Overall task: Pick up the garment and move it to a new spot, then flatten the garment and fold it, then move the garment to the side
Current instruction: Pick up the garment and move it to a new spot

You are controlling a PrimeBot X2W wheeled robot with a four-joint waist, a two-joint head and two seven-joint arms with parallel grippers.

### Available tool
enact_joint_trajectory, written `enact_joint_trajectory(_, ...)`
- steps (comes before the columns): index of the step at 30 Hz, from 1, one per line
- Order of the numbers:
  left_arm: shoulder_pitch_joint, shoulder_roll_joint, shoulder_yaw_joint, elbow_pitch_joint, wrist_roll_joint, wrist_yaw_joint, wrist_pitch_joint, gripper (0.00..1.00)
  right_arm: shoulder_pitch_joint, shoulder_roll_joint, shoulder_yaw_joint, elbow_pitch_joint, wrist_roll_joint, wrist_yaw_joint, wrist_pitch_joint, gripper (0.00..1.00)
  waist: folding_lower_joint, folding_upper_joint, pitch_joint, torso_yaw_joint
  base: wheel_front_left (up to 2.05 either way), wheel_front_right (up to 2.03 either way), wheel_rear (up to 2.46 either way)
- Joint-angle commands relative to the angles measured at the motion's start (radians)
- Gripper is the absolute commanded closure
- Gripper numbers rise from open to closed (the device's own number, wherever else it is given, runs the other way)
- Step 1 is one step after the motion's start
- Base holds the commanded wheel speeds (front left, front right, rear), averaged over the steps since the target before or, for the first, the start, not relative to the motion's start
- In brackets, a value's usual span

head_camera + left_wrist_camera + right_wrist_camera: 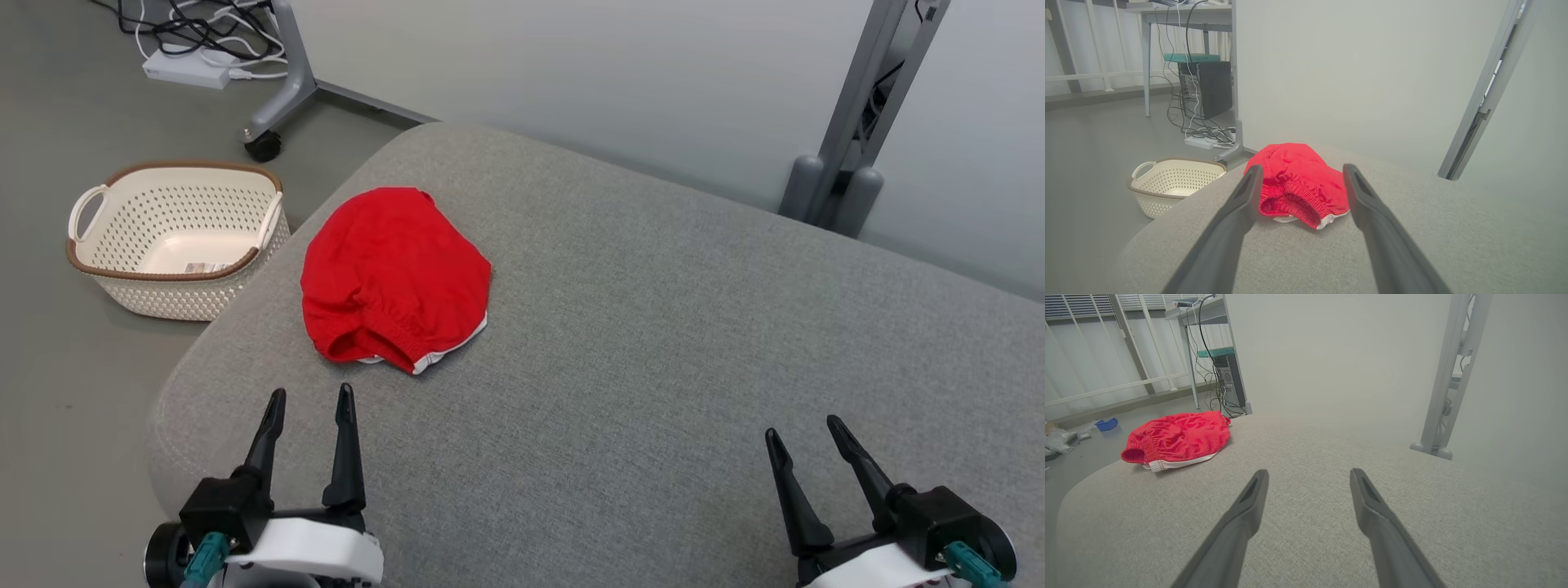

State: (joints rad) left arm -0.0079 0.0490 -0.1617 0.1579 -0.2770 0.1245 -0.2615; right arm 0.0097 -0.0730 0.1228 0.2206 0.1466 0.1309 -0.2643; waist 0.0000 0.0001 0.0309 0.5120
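The garment (392, 278) is a crumpled red piece with an elastic waistband and white trim, lying on the left part of the grey padded table (669, 367). My left gripper (312, 394) hovers just in front of it near the table's front-left edge, open, nothing between its fingers. In the left wrist view the garment (1298, 183) sits straight ahead, beyond the left gripper (1302, 168). My right gripper (804, 426) is open and empty at the front right, far from the garment (1177, 435), which lies at the left of the right wrist view, well away from the right gripper (1308, 471).
A cream perforated basket (175, 237) stands on the floor left of the table. Behind it are a wheeled stand leg (273, 106) and cables with a power strip (188, 69). A grey post (849, 122) rises behind the table's far right. A wall panel backs the table.
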Motion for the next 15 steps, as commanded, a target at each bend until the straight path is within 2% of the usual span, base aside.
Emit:
enact_joint_trajectory(1,-0.022,0.003,-0.001,0.002,-0.009,0.007,-0.004,0.00,-0.007,-0.011,-0.003,-0.006,-0.008,0.000,-0.001,0.00,0.0000,-0.0001,0.032,-0.006,0.00,0.00,0.00)
enact_joint_trajectory(7,-0.118,0.003,-0.018,0.022,-0.127,0.020,-0.004,0.00,-0.058,-0.046,0.006,-0.015,-0.029,0.000,-0.001,0.00,0.0000,-0.0001,0.127,-0.026,0.00,0.00,0.00)
enact_joint_trajectory(15,-0.270,0.004,-0.018,0.138,-0.185,0.033,-0.004,0.00,-0.142,-0.083,0.041,-0.004,-0.047,-0.001,-0.001,0.00,0.0000,-0.0001,0.229,-0.065,0.00,0.00,0.00)
